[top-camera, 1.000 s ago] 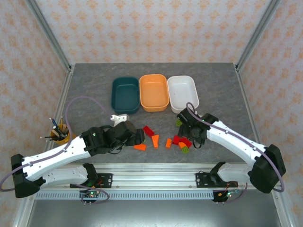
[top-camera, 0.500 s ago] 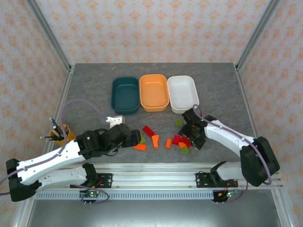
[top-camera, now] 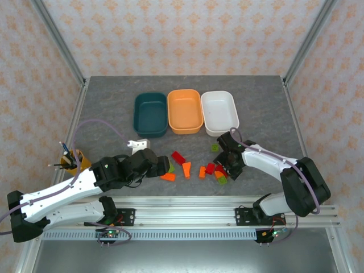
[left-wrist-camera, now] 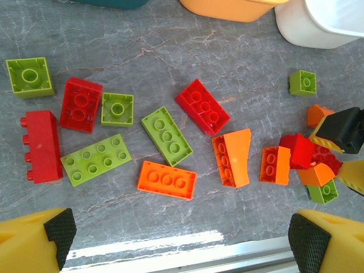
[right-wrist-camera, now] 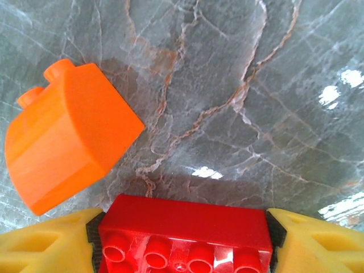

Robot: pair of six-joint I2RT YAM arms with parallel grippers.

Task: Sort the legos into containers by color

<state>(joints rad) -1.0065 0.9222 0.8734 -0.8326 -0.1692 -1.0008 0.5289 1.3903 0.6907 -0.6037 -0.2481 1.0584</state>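
Note:
Red, orange and green legos lie scattered near the table's front edge, among them a red brick (left-wrist-camera: 202,106), a flat orange one (left-wrist-camera: 166,180) and an orange wedge (left-wrist-camera: 232,156). My left gripper (left-wrist-camera: 179,244) hovers over them wide open, holding nothing; in the top view it (top-camera: 166,166) sits at the left end of the scatter. My right gripper (right-wrist-camera: 182,242) is low at the right cluster (top-camera: 223,168), its pads pressed on both ends of a red lego (right-wrist-camera: 182,227). An orange curved lego (right-wrist-camera: 68,133) lies just beyond. The teal (top-camera: 150,115), orange (top-camera: 185,111) and white (top-camera: 219,111) containers stand empty behind.
A cup of pens (top-camera: 71,161) stands at the left edge of the table. The metal rail (top-camera: 187,217) carrying both arm bases runs along the front edge, close in front of the legos. Bare grey tabletop (top-camera: 187,145) separates the legos from the containers.
My right gripper has slid a little left into the red cluster and narrowed onto the red lego. My left arm pulled back slightly toward the left, then held still.

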